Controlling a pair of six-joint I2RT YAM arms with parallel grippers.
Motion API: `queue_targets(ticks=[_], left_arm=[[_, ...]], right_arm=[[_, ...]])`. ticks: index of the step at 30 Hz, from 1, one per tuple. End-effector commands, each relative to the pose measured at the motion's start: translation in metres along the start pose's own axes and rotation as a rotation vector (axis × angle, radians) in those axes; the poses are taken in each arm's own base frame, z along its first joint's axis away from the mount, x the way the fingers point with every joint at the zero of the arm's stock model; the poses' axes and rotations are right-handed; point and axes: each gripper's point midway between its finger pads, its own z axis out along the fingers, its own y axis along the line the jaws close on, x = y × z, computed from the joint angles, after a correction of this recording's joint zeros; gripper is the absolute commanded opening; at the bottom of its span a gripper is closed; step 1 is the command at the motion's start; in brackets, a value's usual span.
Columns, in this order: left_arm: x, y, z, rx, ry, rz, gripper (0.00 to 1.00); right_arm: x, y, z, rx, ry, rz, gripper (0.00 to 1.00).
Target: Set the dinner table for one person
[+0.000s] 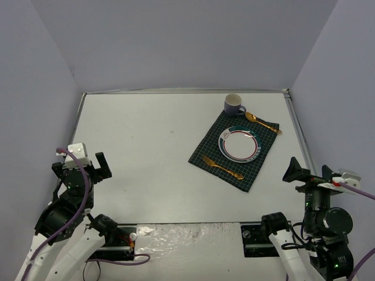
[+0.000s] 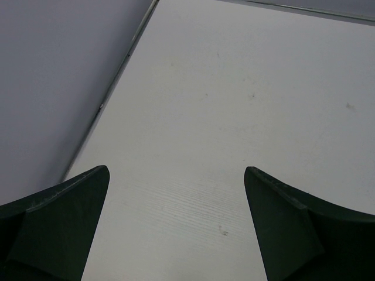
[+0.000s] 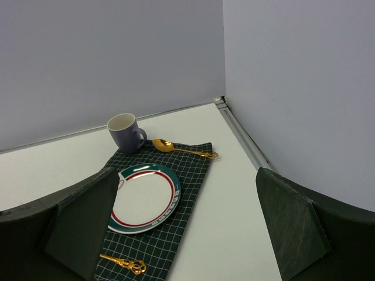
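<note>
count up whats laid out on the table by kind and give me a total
mug: 1
plate: 1
gold spoon: 1
gold fork: 1
green checked cloth: 1
total: 5, all on the dinner table

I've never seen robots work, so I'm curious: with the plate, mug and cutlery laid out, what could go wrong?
The mug stands at the cloth's far corner with the spoon close beside it; reaching for either might knock the other. The fork lies by the cloth's near edge, so anything brushing there could drag the cloth and shift the plate.
</note>
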Motion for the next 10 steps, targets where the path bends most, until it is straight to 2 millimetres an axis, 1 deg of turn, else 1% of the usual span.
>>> queue_targets(ticks=[1,10], left_arm=[[-0.0045,-0.0058,0.0072,0.001,-0.005,-0.012,0.97],[-0.0015,-0.0063,0.0124,-0.004,0.017,-0.013,0.97]], right_arm=[[-0.0123,0.0019,0.0044,0.001,-0.043,0.016,1.0],[-0.0099,0.0029,0.0066,0.0,-0.032,0.005,1.0]])
